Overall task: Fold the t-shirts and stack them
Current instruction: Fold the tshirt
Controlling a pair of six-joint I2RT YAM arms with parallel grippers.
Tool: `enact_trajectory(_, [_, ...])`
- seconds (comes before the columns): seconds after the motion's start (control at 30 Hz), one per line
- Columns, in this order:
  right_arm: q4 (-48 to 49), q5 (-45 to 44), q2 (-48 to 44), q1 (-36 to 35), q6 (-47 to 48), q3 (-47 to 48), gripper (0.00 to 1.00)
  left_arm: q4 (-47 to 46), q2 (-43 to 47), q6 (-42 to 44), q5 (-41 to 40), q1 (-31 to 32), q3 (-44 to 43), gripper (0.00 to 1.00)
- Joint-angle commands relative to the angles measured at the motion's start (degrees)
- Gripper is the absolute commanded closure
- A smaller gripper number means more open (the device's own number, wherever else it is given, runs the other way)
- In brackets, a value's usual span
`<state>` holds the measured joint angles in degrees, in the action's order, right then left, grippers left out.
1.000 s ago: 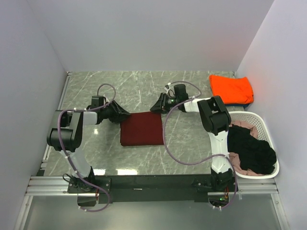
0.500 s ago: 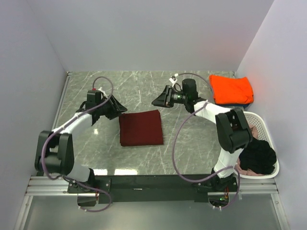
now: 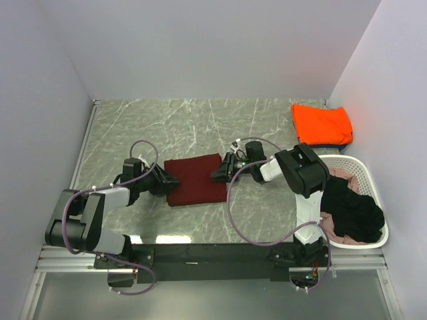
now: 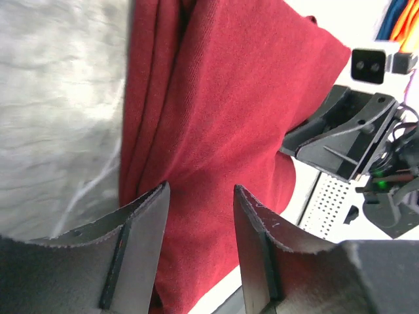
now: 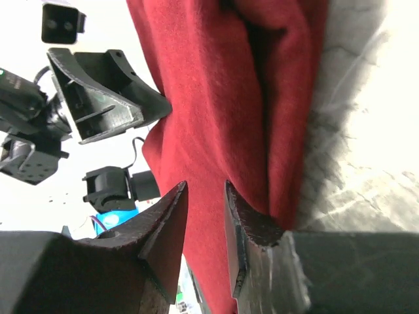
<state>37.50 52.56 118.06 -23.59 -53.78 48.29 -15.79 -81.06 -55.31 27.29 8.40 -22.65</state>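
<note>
A dark maroon t-shirt (image 3: 197,179), folded into a rectangle, lies on the marble table in the middle. My left gripper (image 3: 167,180) is at its left edge. In the left wrist view its jaws (image 4: 200,190) stand apart, and the maroon cloth (image 4: 249,98) reaches in between them. My right gripper (image 3: 217,175) is at the shirt's right edge. In the right wrist view its jaws (image 5: 206,186) are drawn close, and the cloth (image 5: 216,78) fills the gap. A folded orange t-shirt (image 3: 321,123) lies at the back right on a dark blue one (image 3: 331,143).
A white perforated basket (image 3: 363,175) stands at the right edge. It holds a black t-shirt (image 3: 350,210) and a pale pink one (image 3: 335,173). Walls close in the table at the left, back and right.
Both arms have come from behind the maroon shirt to its left and right edges. The shirt lies where it was.
</note>
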Motion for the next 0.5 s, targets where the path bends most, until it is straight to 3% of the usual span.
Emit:
enact_trajectory(0.0, [5.67,-0.96,-0.1,1.18,-1.07,-2.5,0.63,3.31,0.46,1.87,-5.49,-2.69,3.49,0.48])
enact_trajectory(0.13, [-3.55,-2.19,-5.81,1.01,3.85,-1.8,0.63,7.78,6.42,3.01,-5.84,-3.22,1.83,0.47])
enact_trajectory(0.3, [-3.75,-1.58,-15.39,-1.44,1.49,-4.34,0.63,20.23,14.07,7.83,-7.69,-1.65,-3.78,0.46])
enact_trajectory(0.47, [-3.48,-3.5,-21.2,-8.04,0.17,-6.01,0.63,25.46,19.87,7.24,-8.48,3.63,-6.0,0.48])
